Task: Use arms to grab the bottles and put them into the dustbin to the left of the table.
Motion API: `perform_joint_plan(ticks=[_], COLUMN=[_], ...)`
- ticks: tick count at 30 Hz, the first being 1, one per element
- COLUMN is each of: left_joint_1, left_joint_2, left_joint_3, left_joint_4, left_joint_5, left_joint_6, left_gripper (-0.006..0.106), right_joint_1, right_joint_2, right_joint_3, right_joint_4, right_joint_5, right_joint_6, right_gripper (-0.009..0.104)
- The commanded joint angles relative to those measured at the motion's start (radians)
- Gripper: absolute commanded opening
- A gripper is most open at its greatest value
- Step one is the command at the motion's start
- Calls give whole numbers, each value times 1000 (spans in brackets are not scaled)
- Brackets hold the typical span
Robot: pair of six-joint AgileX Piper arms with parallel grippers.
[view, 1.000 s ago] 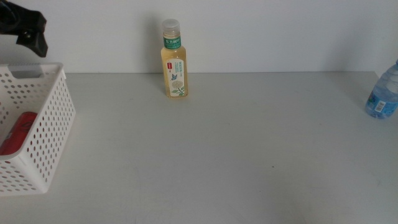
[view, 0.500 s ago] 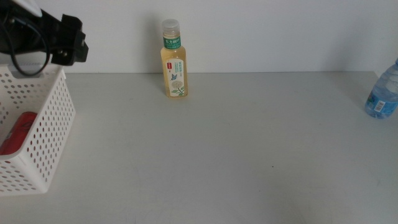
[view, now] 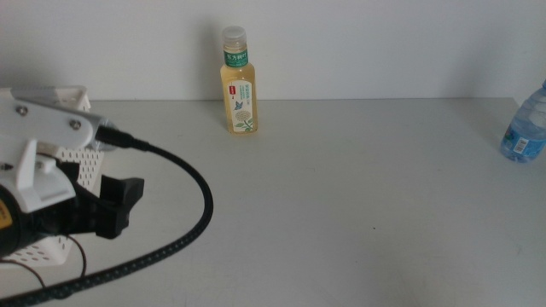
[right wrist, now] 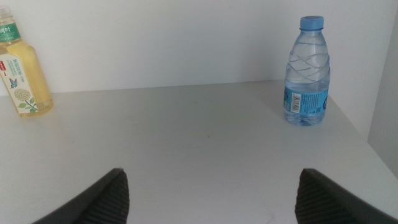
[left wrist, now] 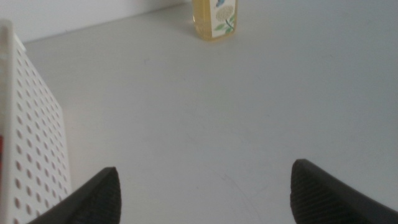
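The left tool [view: 128, 200] hangs well above the near left part of the counter [view: 341, 196], just in front of the dustbin [view: 72, 95]. Its jaws are spread wide, with only bare counter between them. Behind the tool sit its white bolted housing [view: 43, 128] and a thick black braided cable [view: 196, 213] that loops down toward the front edge. The arm hides most of the dustbin in the middle view; the left wrist view shows one perforated white wall [left wrist: 31, 143] close beside the tool.

The right tool [right wrist: 211, 199] is out of the middle view. In its own wrist view the jaws stand wide apart and empty, above the counter.

The yellow-tea bottle [view: 238, 81] stands upright at the back of the counter, against the wall, well apart from the left tool. It has a white cap and a green neck band; its label shows a leafy sprig and a small red patch, with print too small to read. The blue-capped water bottle [view: 525, 128] stands upright at the far right edge, its blue label unreadable.
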Motion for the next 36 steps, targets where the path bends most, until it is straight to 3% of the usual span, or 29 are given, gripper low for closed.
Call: perform_joint_plan(ticks=[1, 5, 17, 24, 27, 32, 36], left_joint_1=[-7, -7, -7, -13, -39, -59, -57], left_joint_2=[-25, -21, 147, 406, 508, 642, 699], left_joint_3=[47, 142, 243, 196, 158, 84, 43], left_joint_4=[-62, -125, -140, -167, -220, -286, -287], left_joint_5=[-144, -305, -589, -886, -997, -1080, -1105], left_joint_6=[-19, -18, 47, 47, 49, 119, 147], left_gripper=[93, 93, 93, 93, 93, 93, 93], right_joint_1=[-5, -5, -5, -5, -5, -5, -5], right_joint_2=[-23, -23, -23, -23, -23, -23, -23], right_joint_3=[-10, -10, -10, -10, -10, -10, -10], right_joint_4=[-12, -12, -12, -12, -12, -12, -12], right_joint_5=[-74, -74, -74, -74, -74, -74, -74], right_joint_6=[-13, -13, -13, -13, -13, -13, -13], right_gripper=[75, 75, 75, 75, 75, 75, 75])
